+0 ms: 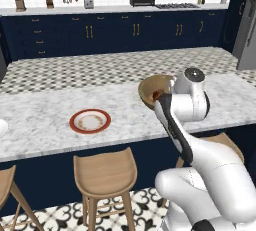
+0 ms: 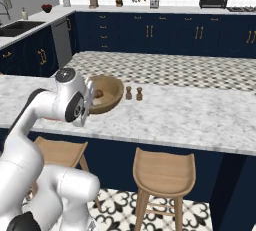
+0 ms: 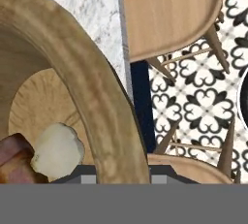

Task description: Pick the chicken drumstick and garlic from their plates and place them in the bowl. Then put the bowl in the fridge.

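Above the marble desk (image 1: 50, 120) the wooden bowl (image 2: 107, 92) is held tilted near its front edge, its rim clamped by the closed claw (image 3: 116, 177), right of the red-rimmed plate (image 1: 90, 121), with the chicken drumstick (image 3: 12, 162) touching the garlic (image 3: 57, 151) inside.

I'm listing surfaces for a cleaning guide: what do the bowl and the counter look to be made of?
The bowl looks like matte wood: tan-brown with streaky grain along its rim. The counter looks like polished marble or a similar stone: white with grey veining, though as a render it could be laminate.
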Controlling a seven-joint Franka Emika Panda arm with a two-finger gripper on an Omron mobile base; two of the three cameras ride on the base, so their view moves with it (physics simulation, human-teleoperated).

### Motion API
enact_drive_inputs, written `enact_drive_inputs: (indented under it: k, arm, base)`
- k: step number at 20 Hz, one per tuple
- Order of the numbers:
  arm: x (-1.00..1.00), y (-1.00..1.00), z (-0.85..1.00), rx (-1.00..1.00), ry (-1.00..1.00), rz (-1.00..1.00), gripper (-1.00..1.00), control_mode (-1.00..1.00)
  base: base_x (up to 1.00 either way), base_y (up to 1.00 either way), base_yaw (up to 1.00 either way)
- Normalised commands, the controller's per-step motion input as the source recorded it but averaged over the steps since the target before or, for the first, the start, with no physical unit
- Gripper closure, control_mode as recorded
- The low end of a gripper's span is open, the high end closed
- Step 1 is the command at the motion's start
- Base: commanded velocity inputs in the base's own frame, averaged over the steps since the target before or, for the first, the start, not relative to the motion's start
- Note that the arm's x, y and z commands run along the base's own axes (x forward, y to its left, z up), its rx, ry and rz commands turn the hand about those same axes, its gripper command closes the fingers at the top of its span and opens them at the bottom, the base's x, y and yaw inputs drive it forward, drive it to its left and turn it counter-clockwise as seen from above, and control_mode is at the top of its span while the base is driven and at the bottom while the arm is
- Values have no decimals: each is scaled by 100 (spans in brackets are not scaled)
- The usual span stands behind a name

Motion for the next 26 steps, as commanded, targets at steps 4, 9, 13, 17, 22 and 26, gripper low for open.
enact_drive_inputs:
  k: [4, 9, 13, 17, 22, 26]
  arm:
    - [-73, 0, 35, -2, 0, 31, 100, -100]
    - [-93, 0, 58, 0, 0, -7, 100, -100]
    - [-81, 1, 55, 0, 9, -11, 100, -100]
    - [-27, 0, -5, 0, 17, -3, 100, -100]
    - [-18, 1, 0, 0, 14, 0, 100, -100]
    - [-4, 0, -1, 0, 2, 0, 100, -100]
  base:
    - [0, 0, 0]
    - [0, 0, 0]
    - [0, 0, 0]
    - [0, 0, 0]
    - [0, 0, 0]
    - [0, 0, 0]
